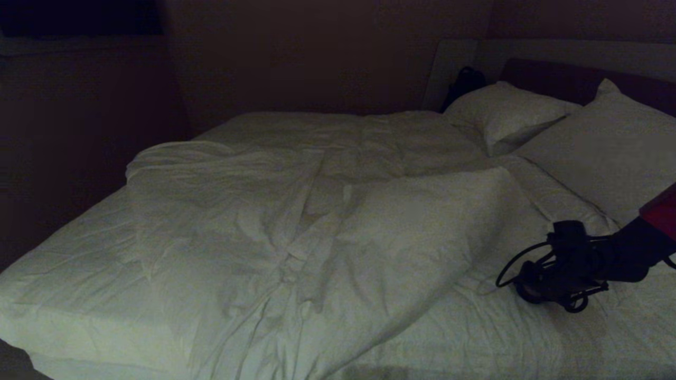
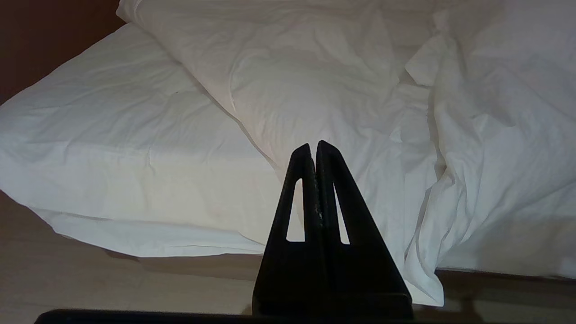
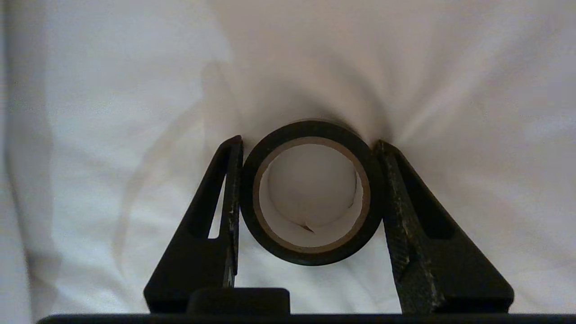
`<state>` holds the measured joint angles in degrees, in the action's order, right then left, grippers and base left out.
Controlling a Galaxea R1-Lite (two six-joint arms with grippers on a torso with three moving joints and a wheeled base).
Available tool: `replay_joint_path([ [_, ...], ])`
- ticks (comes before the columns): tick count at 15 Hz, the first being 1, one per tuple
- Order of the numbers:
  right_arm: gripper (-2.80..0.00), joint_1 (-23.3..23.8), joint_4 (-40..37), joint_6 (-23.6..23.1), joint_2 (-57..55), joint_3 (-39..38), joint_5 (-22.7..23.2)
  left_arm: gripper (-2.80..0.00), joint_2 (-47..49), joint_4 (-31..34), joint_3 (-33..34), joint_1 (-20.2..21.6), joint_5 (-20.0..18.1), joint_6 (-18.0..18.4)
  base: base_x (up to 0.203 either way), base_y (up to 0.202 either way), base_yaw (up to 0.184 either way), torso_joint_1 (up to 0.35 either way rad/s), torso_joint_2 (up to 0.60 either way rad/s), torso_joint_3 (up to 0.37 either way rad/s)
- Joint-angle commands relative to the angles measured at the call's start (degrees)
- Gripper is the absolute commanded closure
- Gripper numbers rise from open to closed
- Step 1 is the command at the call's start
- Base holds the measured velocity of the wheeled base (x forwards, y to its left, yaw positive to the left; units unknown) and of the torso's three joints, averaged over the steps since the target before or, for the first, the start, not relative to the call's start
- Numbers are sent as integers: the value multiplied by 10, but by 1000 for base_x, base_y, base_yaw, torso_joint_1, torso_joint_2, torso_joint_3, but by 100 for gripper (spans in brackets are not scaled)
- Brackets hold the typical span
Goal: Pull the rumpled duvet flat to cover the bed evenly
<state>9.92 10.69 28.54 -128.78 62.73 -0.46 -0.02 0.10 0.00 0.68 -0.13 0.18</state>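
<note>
While bunched mid-bed, duvet white, heavily creased, folded back.

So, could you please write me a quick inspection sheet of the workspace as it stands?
Surface: bed, white sheet bare along its near side.
Job's things: duvet rumpled, bunched mid-bed, not flat.
Clutter: roll of black tape on the bedding; two pillows at the head.
Grippers: right gripper closed on the tape roll; left gripper shut, empty, off the bed's edge.
Cables: black loop at the right wrist.
Surroundings: dark headboard; floor.
</note>
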Motion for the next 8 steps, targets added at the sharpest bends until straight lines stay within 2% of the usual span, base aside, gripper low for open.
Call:
replay_joint_path([
  [1,0,0,0,3,15,-3,0,0,0,0,0,0,0,0,0,0,0,0,0,0],
  [8,0,1,0,4,34,-11,0,0,0,0,0,0,0,0,0,0,0,0,0,0],
])
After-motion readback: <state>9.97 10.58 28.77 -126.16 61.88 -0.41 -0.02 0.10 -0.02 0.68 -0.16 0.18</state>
